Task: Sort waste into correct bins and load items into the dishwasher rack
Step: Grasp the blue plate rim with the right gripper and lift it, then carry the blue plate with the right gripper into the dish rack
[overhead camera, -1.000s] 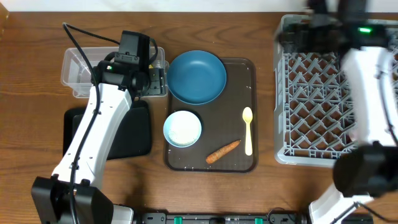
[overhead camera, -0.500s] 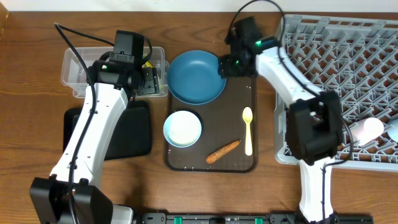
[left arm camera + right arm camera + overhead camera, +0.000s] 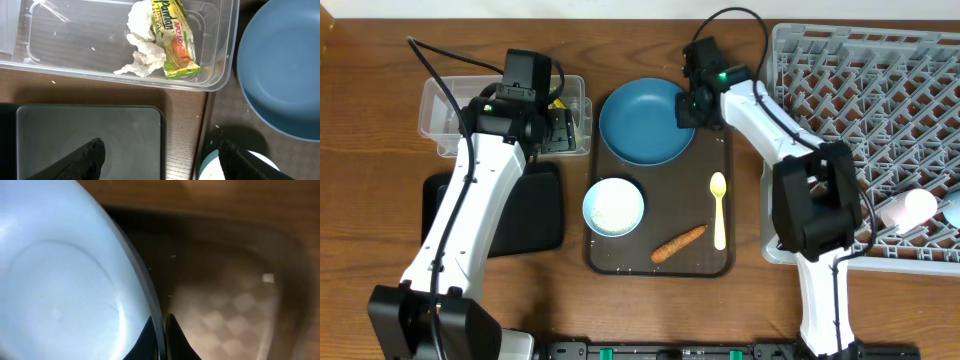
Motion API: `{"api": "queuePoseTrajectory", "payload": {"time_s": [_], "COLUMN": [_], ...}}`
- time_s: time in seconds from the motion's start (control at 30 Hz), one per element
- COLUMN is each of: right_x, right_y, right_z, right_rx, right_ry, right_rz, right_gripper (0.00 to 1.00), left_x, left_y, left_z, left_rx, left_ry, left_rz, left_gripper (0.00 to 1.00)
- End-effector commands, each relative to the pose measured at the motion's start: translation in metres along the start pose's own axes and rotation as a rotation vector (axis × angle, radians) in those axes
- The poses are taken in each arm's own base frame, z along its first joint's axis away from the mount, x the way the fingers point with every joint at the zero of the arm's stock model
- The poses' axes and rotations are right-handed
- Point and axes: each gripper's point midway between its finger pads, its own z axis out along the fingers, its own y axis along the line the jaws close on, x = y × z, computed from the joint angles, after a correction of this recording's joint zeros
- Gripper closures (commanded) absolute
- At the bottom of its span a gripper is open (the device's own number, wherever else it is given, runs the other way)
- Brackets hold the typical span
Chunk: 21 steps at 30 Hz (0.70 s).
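A: So, the right gripper [image 3: 686,108]?
B: Pinched narrow on the dark blue plate [image 3: 642,122], at its 3 o'clock rim. Round, so no long axis; it sits at 11 o'clock of the tray [image 3: 712,150]
A: Where next?
B: Likely the dishwasher rack [image 3: 840,60], 3 o'clock of that hand, near. Right arm nearer. The left gripper [image 3: 560,128] is wide, empty
A: Count?
B: One plate, one bowl [image 3: 613,207], one spoon [image 3: 718,208], one carrot piece [image 3: 678,243], two cups [image 3: 918,208] racked, one clear bin [image 3: 445,110], one black bin [image 3: 535,215]

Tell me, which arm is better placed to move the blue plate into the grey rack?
The right arm. Its right gripper is shut on the rim of the blue plate, and the rack lies on that side. The left gripper hangs open by the clear bin, far from the rack.
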Motion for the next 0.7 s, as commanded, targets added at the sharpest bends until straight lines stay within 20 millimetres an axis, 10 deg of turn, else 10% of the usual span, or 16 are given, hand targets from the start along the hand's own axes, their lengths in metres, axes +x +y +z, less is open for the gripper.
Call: {"api": "queuePoseTrajectory", "payload": {"time_s": [0.0, 0.13, 0.4, 0.67], "right_x": [-0.045, -0.074, -0.104, -0.093], "right_y": [-0.028, -0.059, -0.202, -0.309], "right_z": [-0.060, -0.128, -0.277, -0.351], "right_rx": [0.055, 0.109, 0.736, 1.147], "right_ry": [-0.151, -0.285, -0.490, -0.422], "right_rz": [-0.017, -0.058, -0.126, -0.087], "right_gripper": [0.99, 0.99, 0.99, 0.99], "left_x": [-0.004, -0.004, -0.004, -0.004], "left_y": [0.003, 0.004, 0.003, 0.003], "left_z": [-0.003, -0.003, -0.003, -0.003], "left_rx": [-0.011, -0.012, -0.011, -0.011], "left_ry": [-0.013, -0.013, -0.014, -0.016], "left_rz": [-0.018, -0.018, -0.018, -0.018], "left_gripper": [0.25, 0.25, 0.25, 0.25]}}
